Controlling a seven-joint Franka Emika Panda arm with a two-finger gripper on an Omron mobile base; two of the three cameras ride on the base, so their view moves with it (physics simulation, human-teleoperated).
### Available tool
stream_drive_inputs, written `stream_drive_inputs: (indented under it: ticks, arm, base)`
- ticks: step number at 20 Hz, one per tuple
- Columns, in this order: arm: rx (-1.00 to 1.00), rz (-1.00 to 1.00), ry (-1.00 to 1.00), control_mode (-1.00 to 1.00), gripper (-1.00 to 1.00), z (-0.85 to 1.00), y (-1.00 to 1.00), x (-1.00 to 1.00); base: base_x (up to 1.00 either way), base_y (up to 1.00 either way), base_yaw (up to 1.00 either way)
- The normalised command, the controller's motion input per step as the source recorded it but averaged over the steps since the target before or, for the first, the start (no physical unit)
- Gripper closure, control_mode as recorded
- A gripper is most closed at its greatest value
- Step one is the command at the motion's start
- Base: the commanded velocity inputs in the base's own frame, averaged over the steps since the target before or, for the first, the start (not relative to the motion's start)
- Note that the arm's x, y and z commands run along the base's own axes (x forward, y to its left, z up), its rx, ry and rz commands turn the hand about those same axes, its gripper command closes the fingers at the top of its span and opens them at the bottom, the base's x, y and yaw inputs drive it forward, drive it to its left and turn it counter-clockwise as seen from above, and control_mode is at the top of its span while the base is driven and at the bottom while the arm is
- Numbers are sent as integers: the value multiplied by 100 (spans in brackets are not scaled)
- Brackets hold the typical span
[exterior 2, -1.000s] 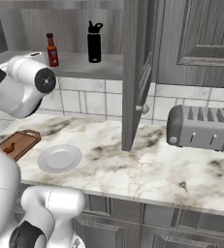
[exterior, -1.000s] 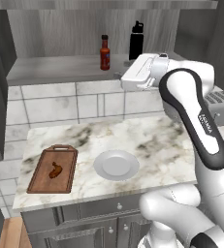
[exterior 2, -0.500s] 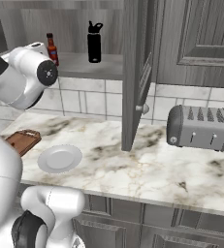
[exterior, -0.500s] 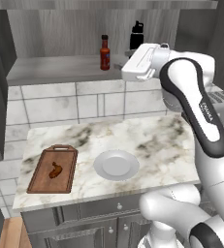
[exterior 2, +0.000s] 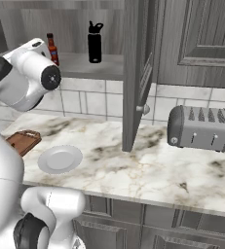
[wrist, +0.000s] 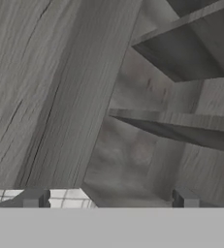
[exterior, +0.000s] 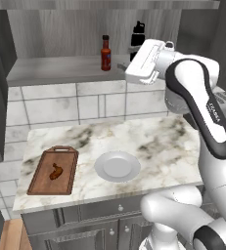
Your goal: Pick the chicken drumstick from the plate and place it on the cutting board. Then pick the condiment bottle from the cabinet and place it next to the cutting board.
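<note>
Red condiment bottle [exterior: 105, 52] upright on cabinet [exterior: 60, 68] shelf; gripper [wrist: 108, 198] beside it (jaws wide open, empty); chicken drumstick [exterior: 56, 171] on cutting board [exterior: 41, 180].

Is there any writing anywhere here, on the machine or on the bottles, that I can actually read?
Dark lettering runs along the white arm's forearm: too small and blurred to read.
The condiment bottle has a label: too small to read.
No readable text on the black bottle, toaster or cutting board.
</note>
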Motion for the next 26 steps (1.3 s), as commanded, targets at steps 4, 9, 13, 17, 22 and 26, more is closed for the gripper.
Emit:
stream_drive_inputs:
  ticks: [4,9,13,17,22,26]
  arm:
    - [0,0,-7,-100,-100,0,-7,0]
    - [2,0,0,-100,-100,0,-3,1]
    - [0,0,0,-100,-100,0,0,7]
    - [0,0,0,-100,-100,0,-5,16]
    - [0,0,0,-100,-100,0,-13,25]
    - [0,0,0,-100,-100,0,-15,26]
  base:
    - [0,0,0]
    - [0,0,0]
    - [0,0,0]
    - [0,0,0]
    - [0,0,0]
    - [0,0,0]
